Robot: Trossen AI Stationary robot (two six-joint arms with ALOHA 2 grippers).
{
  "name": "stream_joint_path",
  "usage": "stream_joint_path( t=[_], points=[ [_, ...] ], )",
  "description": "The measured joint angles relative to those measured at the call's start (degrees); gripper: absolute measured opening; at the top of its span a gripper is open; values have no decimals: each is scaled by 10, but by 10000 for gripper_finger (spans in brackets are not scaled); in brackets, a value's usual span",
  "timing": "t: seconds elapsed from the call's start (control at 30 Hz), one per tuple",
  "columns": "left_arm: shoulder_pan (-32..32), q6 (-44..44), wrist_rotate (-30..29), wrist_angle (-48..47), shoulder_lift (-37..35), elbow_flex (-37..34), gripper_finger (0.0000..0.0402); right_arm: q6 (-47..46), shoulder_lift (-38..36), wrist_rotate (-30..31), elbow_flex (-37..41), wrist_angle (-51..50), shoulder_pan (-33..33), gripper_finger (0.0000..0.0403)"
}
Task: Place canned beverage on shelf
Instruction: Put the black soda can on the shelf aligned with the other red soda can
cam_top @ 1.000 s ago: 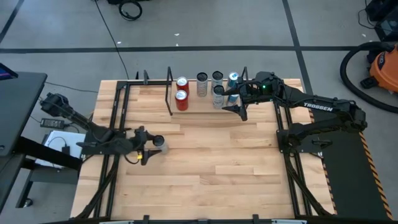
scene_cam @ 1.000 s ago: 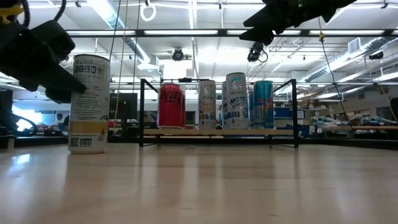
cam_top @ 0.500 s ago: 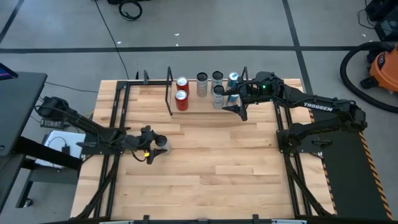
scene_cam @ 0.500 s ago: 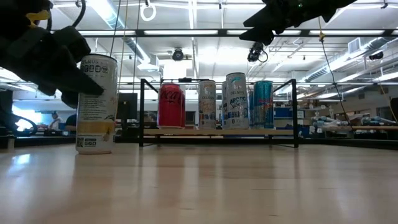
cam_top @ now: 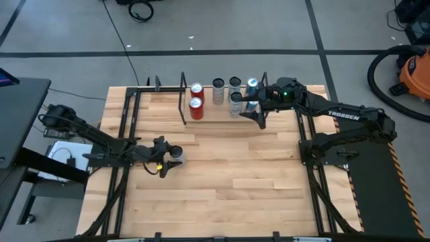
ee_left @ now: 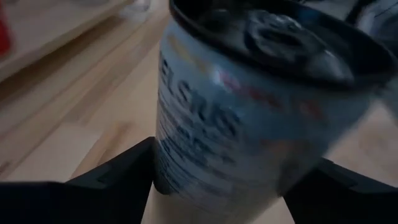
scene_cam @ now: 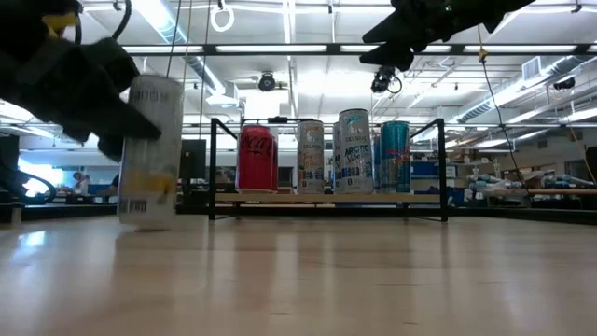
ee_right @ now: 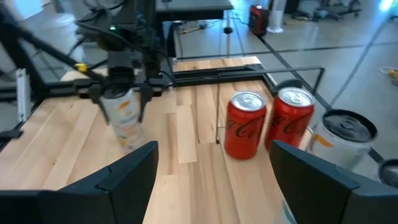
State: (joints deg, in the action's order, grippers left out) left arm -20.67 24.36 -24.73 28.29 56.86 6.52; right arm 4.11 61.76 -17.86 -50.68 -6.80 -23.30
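A white and yellow canned beverage [scene_cam: 149, 154] stands upright at the table's left, seen from above as a can top [cam_top: 176, 153]. My left gripper [cam_top: 168, 154] is closing on it. The shelf [scene_cam: 326, 198], a light-wood platform between black rod frames, is at the table's far edge and carries several cans, among them two red ones [ee_right: 245, 124]. My right gripper [cam_top: 259, 114] hovers open near the shelf's right end, above the cans, with nothing between its fingers. My left gripper has the can's side wall [ee_left: 186, 155] between its two fingers [ee_left: 118, 174], one on each side. In the right wrist view the fingers sit on the can's upper half [ee_right: 124, 99]. They come nearly level from the table's left. The can is upright; whether its base touches the table I cannot tell.
Bare wooden tabletop [cam_top: 248, 175] lies between the can and the shelf. Black rails [cam_top: 124, 134] run along the table's left and right sides. The right arm [cam_top: 342, 117] reaches in from the right, over the shelf's right end.
My left gripper has gone a little toward the table's right edge, reaching farther around the can. The can has shifted the same way with it and stays upright. My right arm has kept its place.
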Motion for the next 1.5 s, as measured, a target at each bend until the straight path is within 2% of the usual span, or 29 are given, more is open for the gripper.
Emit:
stream_joint_path(
  t=[0.1, 0.23, 0.47, 0.6, 0.73, 0.9, 1.03, 1.13, 1.27, 1.5],
  points=[
    [0, -25, 26, 44, -1, 2, 287, -9, 0, 3, 0, 3, 0, 316],
    [0, -28, 44, 41, -1, 2, 264, -9, 0, 3, 0, 3, 0, 316],
    [3, -56, 115, 123, -1, 2, 260, -9, 0, -18, 0, 17, 20, 316],
    [30, -71, 168, 163, -1, 3, 260, 0, 10, -33, 0, 37, 54, 316],
    [69, -71, 229, 120, -1, 31, 260, 23, 45, -34, -1, 80, 92, 316],
    [104, -107, 339, 43, -1, 93, 260, 57, 93, -36, 0, 163, 123, 316],
    [127, -133, 415, -5, -1, 136, 260, 63, 127, -68, 0, 238, 132, 316],
    [143, -145, 439, -34, -1, 157, 260, 62, 151, -94, 0, 283, 138, 316],
    [165, -150, 473, -39, 17, 176, 260, 59, 185, -97, 0, 332, 151, 316],
    [194, -152, 543, -42, 100, 220, 260, 59, 225, -110, 0, 384, 172, 316]
  ],
)
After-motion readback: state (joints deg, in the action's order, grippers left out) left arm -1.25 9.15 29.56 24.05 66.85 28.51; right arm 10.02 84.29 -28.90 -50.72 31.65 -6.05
